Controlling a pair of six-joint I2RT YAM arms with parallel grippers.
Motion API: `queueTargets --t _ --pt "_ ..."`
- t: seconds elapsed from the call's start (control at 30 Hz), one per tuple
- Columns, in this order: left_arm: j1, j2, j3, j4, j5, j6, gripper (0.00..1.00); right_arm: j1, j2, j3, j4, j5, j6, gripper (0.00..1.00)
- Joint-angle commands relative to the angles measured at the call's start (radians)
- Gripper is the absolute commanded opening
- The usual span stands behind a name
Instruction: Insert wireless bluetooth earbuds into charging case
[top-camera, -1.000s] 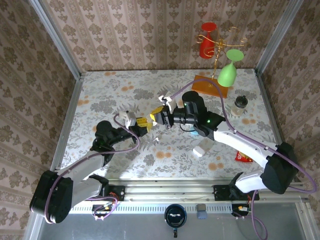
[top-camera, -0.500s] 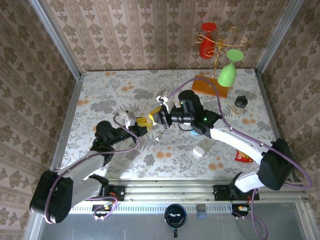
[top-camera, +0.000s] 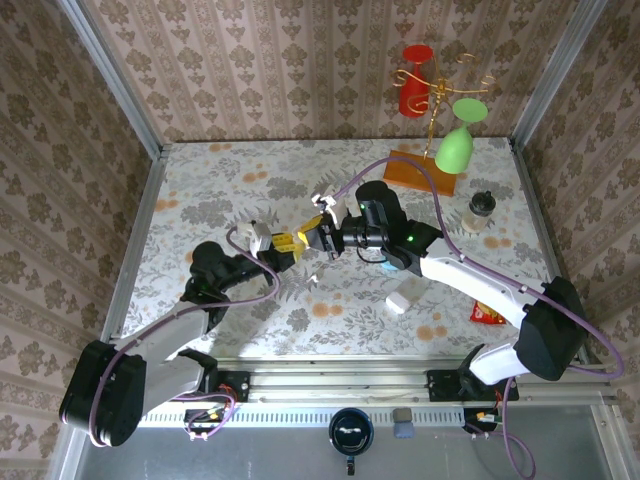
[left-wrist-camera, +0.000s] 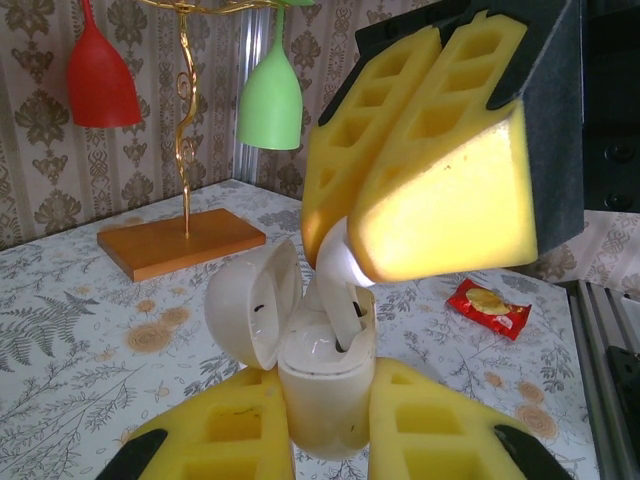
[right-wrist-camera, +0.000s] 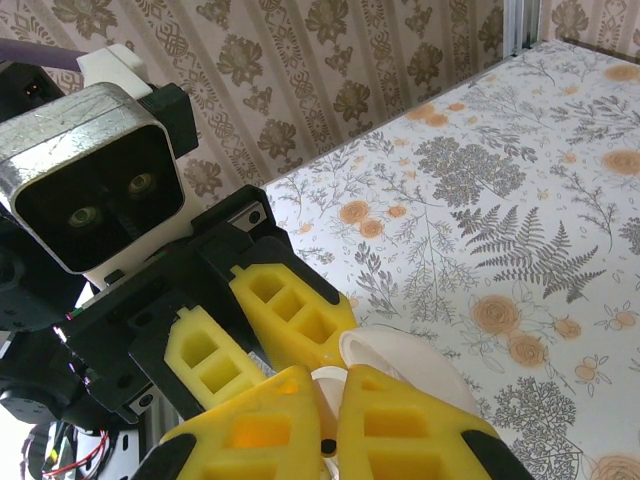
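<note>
My left gripper (left-wrist-camera: 325, 425) is shut on the white charging case (left-wrist-camera: 322, 395), held upright above the table with its lid (left-wrist-camera: 255, 310) swung open to the left. From above, my right gripper (right-wrist-camera: 328, 425) is shut on a whitish earbud (left-wrist-camera: 338, 282). The earbud's stem reaches down into the case's open top. In the right wrist view the earbud (right-wrist-camera: 330, 395) shows between my yellow pads, with the case lid (right-wrist-camera: 405, 362) just beyond. In the top view the two grippers meet tip to tip, the left gripper (top-camera: 288, 243) and the right gripper (top-camera: 318, 234), at the table's middle.
A second white case (top-camera: 400, 298) lies closed on the table under the right arm. A red snack packet (top-camera: 487, 314) lies at the right front. A gold stand on an orange base (top-camera: 418, 168) holds a red and a green glass at the back right, beside a small lidded cup (top-camera: 481, 210).
My right gripper has moved slightly down, bringing the earbud onto the open case. The left arm has stayed put.
</note>
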Motion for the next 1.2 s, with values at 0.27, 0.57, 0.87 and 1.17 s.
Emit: queueTargets --t 0.27,0.57,0.87,1.17 --pt "-0.004 -0.002 0.021 0.062 -0.041 -0.033 0.04 0.005 0.035 -0.02 -0.018 0.036 -0.003 0.11" --pt "-0.004 0.008 0.021 0.078 -0.058 -0.031 0.03 0.009 0.015 -0.011 -0.028 0.075 0.021 0.21" --pt "-0.004 0.016 0.017 0.086 -0.042 -0.039 0.03 0.007 -0.036 -0.002 -0.018 0.108 0.051 0.34" --pt "-0.006 0.013 0.007 0.084 -0.039 -0.036 0.03 -0.024 -0.093 -0.054 0.059 0.11 0.13 0.45"
